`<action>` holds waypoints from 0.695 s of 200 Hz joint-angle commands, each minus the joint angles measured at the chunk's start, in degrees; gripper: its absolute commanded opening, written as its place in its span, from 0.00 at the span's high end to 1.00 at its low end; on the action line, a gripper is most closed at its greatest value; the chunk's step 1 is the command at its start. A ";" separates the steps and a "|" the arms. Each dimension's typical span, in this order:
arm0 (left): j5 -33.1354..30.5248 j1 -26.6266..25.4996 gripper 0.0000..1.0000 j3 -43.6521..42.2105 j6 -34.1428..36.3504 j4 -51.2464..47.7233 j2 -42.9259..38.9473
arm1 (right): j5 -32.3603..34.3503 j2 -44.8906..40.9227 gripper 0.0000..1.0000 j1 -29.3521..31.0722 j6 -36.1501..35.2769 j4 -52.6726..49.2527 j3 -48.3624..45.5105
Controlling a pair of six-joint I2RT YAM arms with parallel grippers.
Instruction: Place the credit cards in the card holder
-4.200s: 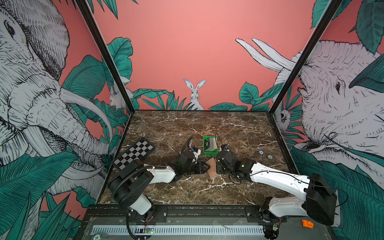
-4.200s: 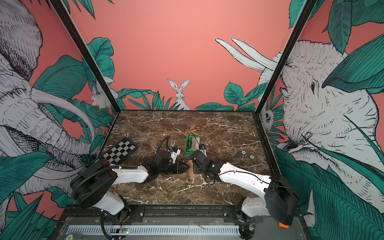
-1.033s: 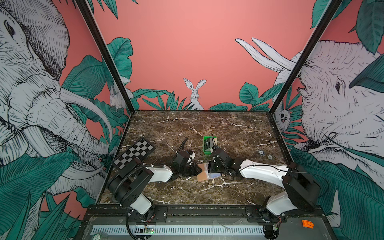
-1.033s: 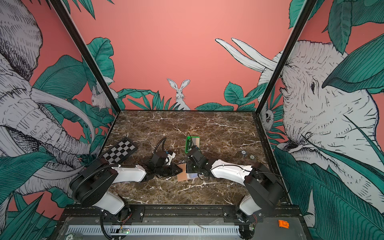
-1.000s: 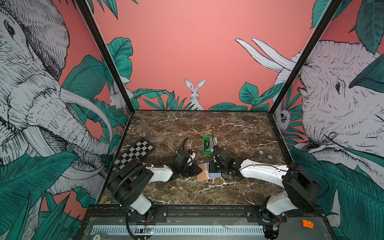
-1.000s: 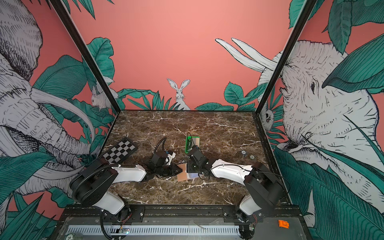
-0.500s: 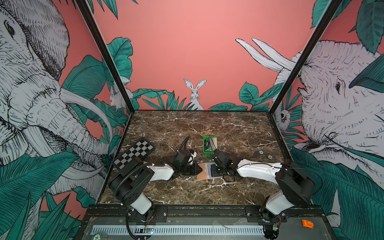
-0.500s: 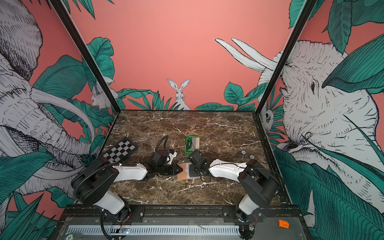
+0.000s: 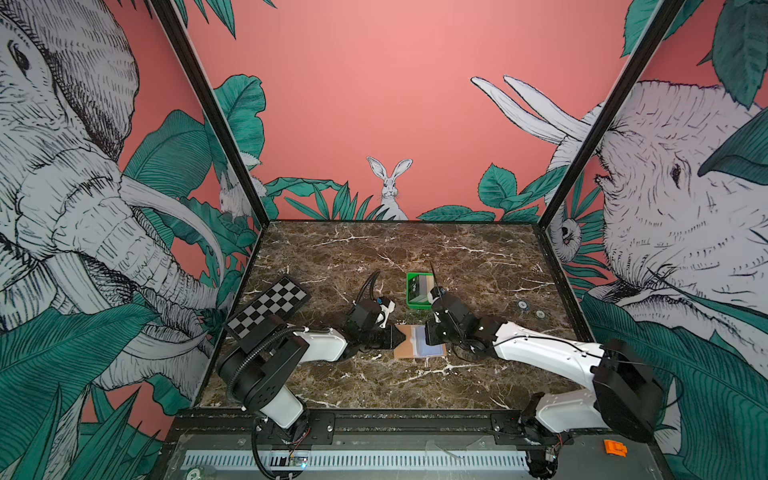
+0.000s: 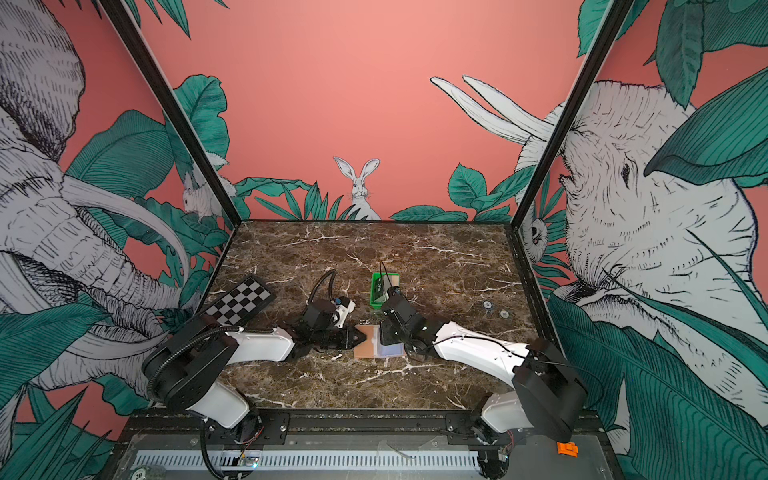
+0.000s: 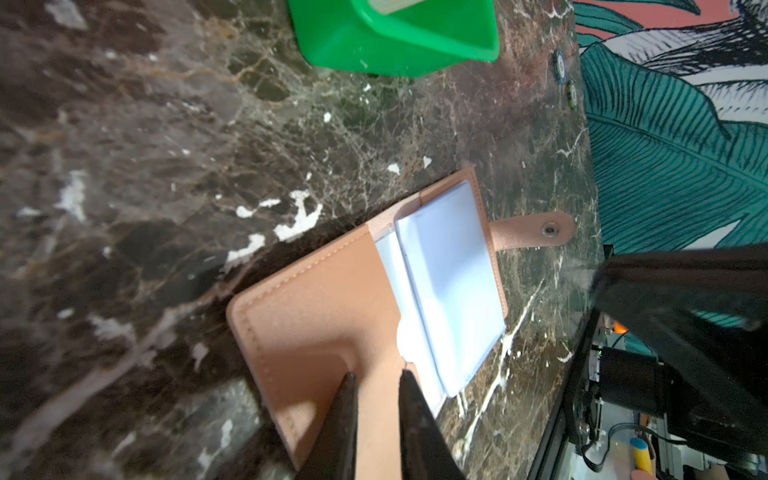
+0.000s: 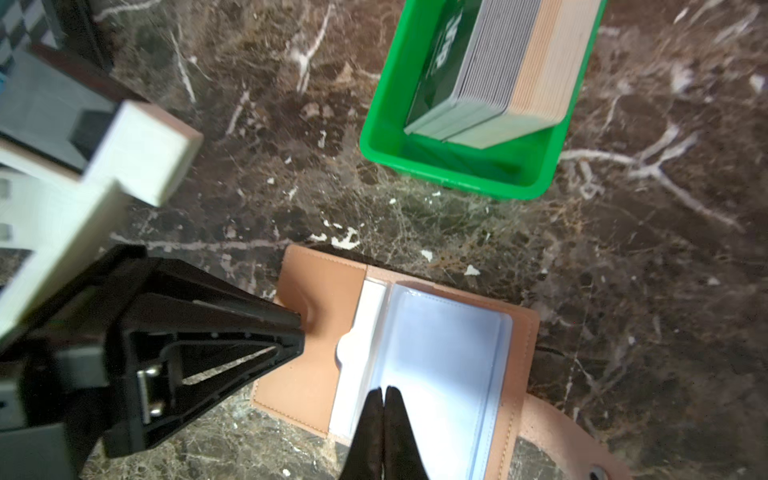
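Card holder (image 12: pixel 316 374) lying open on the marble table (image 9: pixel 374 386), left gripper (image 11: pixel 376 386) pinching its tan flap, right gripper (image 12: pixel 383 392) closed with tips at the clear sleeve, credit cards (image 12: pixel 498 62) stacked in the green tray (image 12: pixel 376 137) nearby

The marble table (image 9: pixel 374 249) bears the card holder (image 9: pixel 406 348), green tray (image 9: pixel 418 307) and checkerboard (image 9: pixel 268 305).
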 commanded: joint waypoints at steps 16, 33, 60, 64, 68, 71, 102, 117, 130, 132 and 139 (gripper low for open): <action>3.07 -0.06 0.79 -0.51 1.06 1.93 -2.08 | 2.59 -1.89 1.00 -0.75 -1.86 -0.25 0.64; 3.72 -0.05 0.78 0.78 2.22 0.20 -2.17 | 1.12 -1.91 1.00 -0.68 -0.44 0.58 0.76; 2.11 -0.14 0.78 -0.29 4.09 2.45 -2.37 | 0.58 -1.70 0.98 -0.41 -0.24 2.90 -0.53; 1.68 -0.13 0.78 -0.62 3.96 2.85 -2.35 | 1.42 -1.92 0.98 -0.41 0.38 3.29 -1.11; 1.52 0.00 0.78 -0.87 3.70 3.45 -2.41 | 2.03 -2.09 0.99 -0.41 1.02 4.17 -1.80; 1.57 -0.05 0.78 -0.88 3.56 3.82 -2.43 | 2.23 -2.35 0.99 -0.41 1.42 4.99 -2.39; 1.97 -0.14 0.78 0.86 6.50 -0.74 -3.75 | 3.53 -3.72 0.96 -0.41 0.77 11.36 -6.80; 2.41 -0.14 0.78 2.38 8.75 -3.17 -3.20 | 3.79 -4.58 0.96 -0.32 0.65 10.00 -6.70; 2.59 -0.14 0.77 3.06 9.38 -3.65 -3.05 | 3.69 -5.56 0.95 -0.31 1.23 8.49 -6.72; 2.47 -0.14 0.77 3.03 9.32 -3.64 -3.12 | 3.58 -5.73 0.95 -0.32 1.39 8.36 -6.72; 2.28 -0.14 0.77 2.87 8.70 -3.04 -3.29 | 2.98 -6.00 0.95 -0.35 2.22 8.54 -6.95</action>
